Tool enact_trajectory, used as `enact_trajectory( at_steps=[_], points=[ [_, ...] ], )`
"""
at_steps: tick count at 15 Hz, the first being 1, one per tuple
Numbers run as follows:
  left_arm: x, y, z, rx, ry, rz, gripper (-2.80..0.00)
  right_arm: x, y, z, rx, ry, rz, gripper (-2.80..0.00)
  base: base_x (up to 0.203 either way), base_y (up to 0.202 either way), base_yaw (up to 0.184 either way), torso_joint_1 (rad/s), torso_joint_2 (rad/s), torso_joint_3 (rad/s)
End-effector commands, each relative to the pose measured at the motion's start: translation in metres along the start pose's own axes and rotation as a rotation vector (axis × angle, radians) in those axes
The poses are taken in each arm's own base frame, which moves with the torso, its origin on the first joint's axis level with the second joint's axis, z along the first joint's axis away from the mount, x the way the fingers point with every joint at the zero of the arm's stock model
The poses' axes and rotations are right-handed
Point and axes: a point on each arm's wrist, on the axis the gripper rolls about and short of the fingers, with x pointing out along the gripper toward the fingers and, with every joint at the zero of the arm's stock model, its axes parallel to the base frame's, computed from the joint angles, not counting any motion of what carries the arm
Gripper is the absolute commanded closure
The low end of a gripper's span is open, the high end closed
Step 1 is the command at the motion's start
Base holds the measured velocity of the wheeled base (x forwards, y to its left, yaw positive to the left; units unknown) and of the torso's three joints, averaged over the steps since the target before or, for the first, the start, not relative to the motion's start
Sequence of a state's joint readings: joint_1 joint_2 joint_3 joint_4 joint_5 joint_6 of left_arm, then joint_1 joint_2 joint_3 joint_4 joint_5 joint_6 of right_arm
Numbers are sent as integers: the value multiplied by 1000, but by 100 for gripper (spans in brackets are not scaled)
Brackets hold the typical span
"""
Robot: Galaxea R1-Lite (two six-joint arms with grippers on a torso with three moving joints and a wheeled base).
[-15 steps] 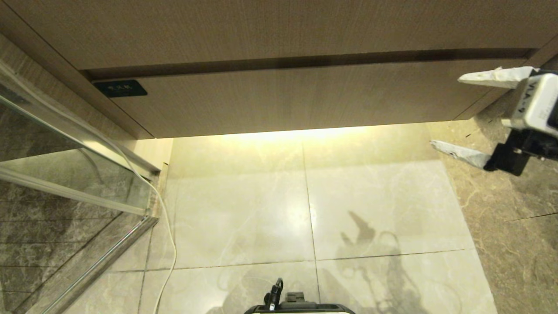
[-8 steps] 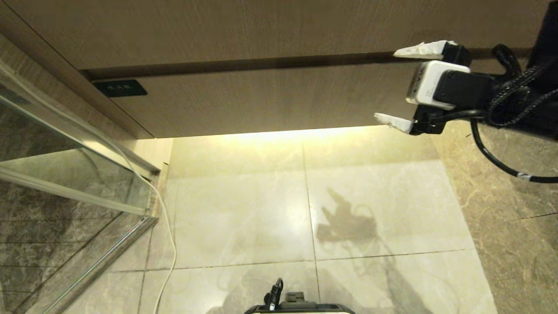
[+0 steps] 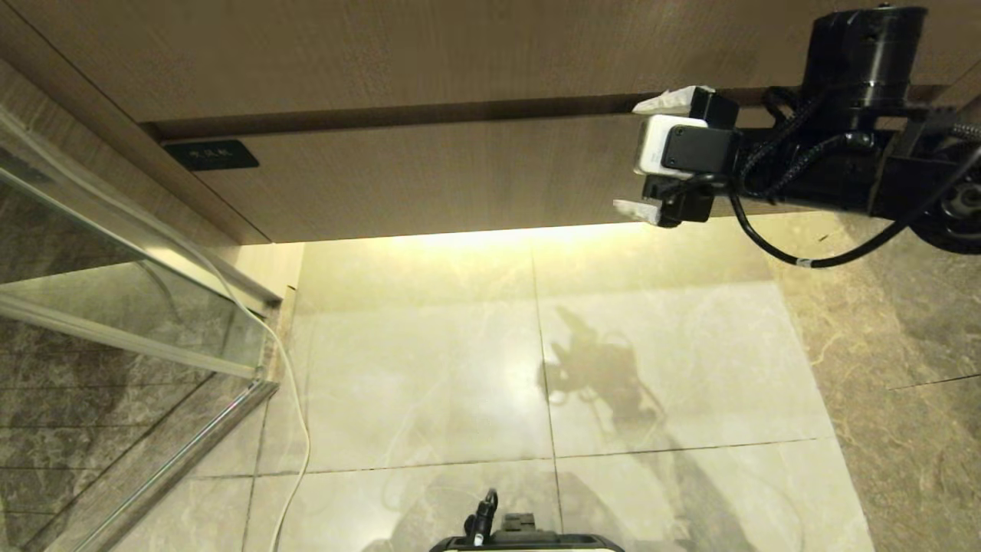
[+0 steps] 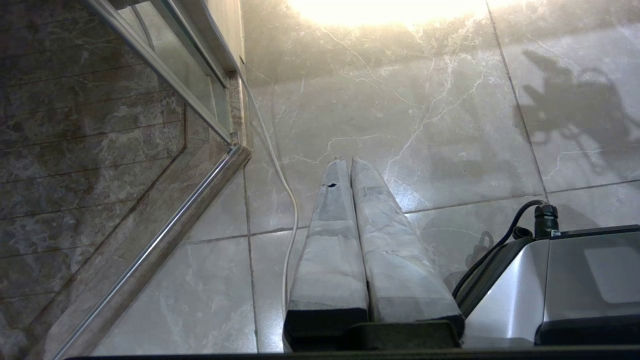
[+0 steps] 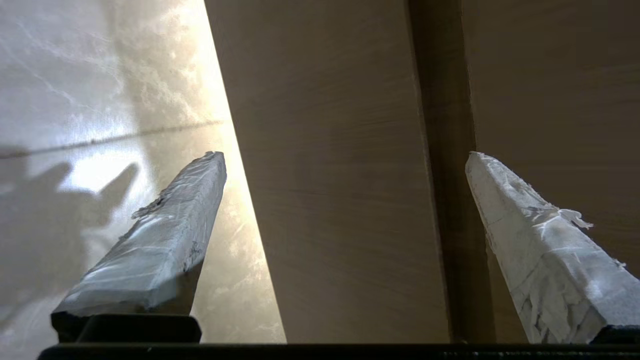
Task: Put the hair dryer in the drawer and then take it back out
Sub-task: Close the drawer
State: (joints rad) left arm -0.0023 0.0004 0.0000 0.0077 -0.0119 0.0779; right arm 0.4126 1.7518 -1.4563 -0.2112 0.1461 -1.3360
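A pale marble tile floor [image 3: 429,360] fills most of the head view, glossy and lit by a warm strip of light from under the cabinet. Above it runs the drawer [image 3: 460,184], a very wide, light-brown wood-grain front with no handle and a small dark label [image 3: 212,155] at its left end; it sits flush and closed beneath a plain wood-grain panel [image 3: 383,54], with a dark gap between the 2. A glass shower screen [image 3: 115,307] with a metal rail stands at the left, and a thin white cord [image 3: 295,399] trails down the floor beside it. The black right arm [image 3: 843,161] reaches in from the right, and the right claw [image 3: 642,156] is spread wide and empty in front of the drawer's right portion, 1 finger at the dark gap above the front and the other at its lower edge. The left claw [image 4: 349,165] hangs low over the floor beside the robot's base, its 2 fingers pressed together on nothing. The hair dryer is in none of the views.
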Motion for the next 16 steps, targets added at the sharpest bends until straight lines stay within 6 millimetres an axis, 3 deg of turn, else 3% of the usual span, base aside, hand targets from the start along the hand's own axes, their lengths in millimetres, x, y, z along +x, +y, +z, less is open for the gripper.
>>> enact_trajectory(
  at_steps=[1, 7, 16],
  points=[
    [0, 0, 0, 0, 0, -1, 0, 15, -1, -6, -4, 65, 23, -280, 0, 0, 0, 0, 0, 0],
    [0, 0, 0, 0, 1, 0, 0, 14, -5, -11, 33, 120, 55, -280, 0, 0, 0, 0, 0, 0],
    [0, 0, 0, 0, 1, 0, 0, 32, -7, -16, 109, 142, 16, -280, 0, 0, 0, 0, 0, 0]
  ],
)
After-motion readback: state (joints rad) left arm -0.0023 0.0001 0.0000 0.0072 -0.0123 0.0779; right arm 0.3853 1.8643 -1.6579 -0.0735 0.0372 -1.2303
